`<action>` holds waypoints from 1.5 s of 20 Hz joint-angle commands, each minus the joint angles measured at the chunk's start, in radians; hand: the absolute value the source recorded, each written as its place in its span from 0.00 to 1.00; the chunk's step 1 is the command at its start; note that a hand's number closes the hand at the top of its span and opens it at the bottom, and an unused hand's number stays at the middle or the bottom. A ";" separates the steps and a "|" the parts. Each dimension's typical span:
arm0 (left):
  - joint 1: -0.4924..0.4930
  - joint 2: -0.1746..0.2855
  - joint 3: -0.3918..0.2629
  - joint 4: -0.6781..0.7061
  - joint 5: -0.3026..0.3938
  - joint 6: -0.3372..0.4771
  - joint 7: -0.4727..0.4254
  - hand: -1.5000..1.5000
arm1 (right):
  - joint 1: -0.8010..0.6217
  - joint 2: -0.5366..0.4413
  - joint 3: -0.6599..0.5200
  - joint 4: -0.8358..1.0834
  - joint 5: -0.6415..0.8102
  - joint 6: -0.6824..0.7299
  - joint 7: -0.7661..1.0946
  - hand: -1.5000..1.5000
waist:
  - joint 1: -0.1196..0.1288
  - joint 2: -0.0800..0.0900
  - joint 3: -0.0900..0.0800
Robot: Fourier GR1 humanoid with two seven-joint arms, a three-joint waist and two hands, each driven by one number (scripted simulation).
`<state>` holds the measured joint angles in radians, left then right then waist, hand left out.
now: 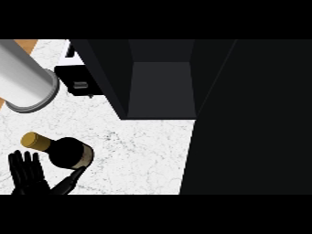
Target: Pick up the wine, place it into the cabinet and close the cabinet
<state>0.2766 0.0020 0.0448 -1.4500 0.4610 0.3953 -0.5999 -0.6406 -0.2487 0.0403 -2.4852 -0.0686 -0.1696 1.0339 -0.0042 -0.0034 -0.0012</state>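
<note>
White marbled counter (pixel 138 151) fills the middle of the head view. The black cabinet (pixel 107 73) stands open at the far side, and its door (pixel 253 137) is a dark slab down the right. The wine bottle (pixel 67 153) is at the counter's near left, well short of the opening. Its long axis runs from the gold cap (pixel 33 140) at far left to the base at near right. It is foreshortened, so I cannot tell whether it stands tilted or lies. The left hand (pixel 29 176) is just nearward of it, fingers (pixel 23 167) straight and apart, thumb (pixel 74 178) reaching the bottle's near edge, clasping nothing. A grey cylinder stands on the counter, and a black appliance is by the cabinet's left wall. The left hand is the one in view, and the bottle lies ahead and slightly right of it.
</note>
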 commanded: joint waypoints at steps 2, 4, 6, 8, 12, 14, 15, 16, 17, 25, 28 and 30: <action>-0.032 -0.002 0.036 0.155 0.082 -0.118 -0.106 0.00 | 0.001 0.006 0.004 -0.126 -0.037 -0.041 0.128 0.00 | -0.002 -0.001 0.000; -0.087 0.010 0.064 0.186 0.077 -0.139 -0.083 0.00 | -0.032 -0.029 -0.098 -0.040 -0.128 0.002 0.083 0.00 | 0.000 0.001 0.001; -0.102 -0.002 0.034 0.248 0.105 -0.122 -0.157 0.00 | -0.042 -0.027 -0.041 -0.094 -0.063 -0.032 0.142 0.00 | -0.002 0.000 0.000; -0.100 0.017 0.053 0.191 0.069 -0.126 -0.084 0.00 | 0.087 -0.010 -0.045 -0.155 -0.077 -0.006 0.082 0.00 | -0.002 0.001 0.001; -0.174 0.024 0.092 0.342 0.064 -0.164 -0.154 0.00 | 0.038 -0.008 -0.043 -0.116 -0.069 -0.021 0.078 0.00 | -0.001 0.001 0.001; -0.152 0.041 0.087 0.272 0.065 -0.150 -0.117 0.00 | 0.113 -0.009 -0.062 -0.136 -0.109 0.015 0.034 0.00 | 0.000 0.001 0.002; -0.187 0.031 0.098 0.338 0.068 -0.176 -0.156 0.00 | 0.031 -0.025 -0.061 -0.133 -0.107 -0.014 0.110 0.00 | -0.003 0.000 0.001; -0.197 0.045 0.132 0.416 0.093 -0.249 -0.202 0.00 | 0.014 -0.019 -0.070 -0.080 -0.108 -0.011 0.069 0.00 | 0.000 0.002 0.000; -0.219 -0.001 0.096 0.397 0.071 -0.180 -0.179 0.00 | 0.017 -0.017 0.000 -0.155 -0.045 -0.039 0.148 0.00 | -0.006 -0.001 0.000; -0.268 0.078 0.067 0.361 -0.005 -0.176 -0.179 1.00 | 0.066 -0.006 -0.014 -0.136 -0.059 -0.024 0.068 0.00 | -0.006 0.000 0.002; -0.249 0.059 0.027 0.374 -0.099 -0.119 -0.279 1.00 | -0.046 -0.037 -0.066 -0.029 -0.098 -0.024 0.086 0.00 | -0.001 0.000 0.001; -0.279 0.070 0.049 0.406 -0.100 -0.109 -0.287 1.00 | -0.019 -0.047 -0.094 -0.069 -0.138 -0.010 0.099 0.00 | -0.003 0.001 0.001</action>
<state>0.0138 0.0576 0.1025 -1.0652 0.4110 0.2485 -0.8598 -0.6586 -0.2798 0.0017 -2.4799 -0.0830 -0.1869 1.0480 -0.0086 -0.0049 0.0017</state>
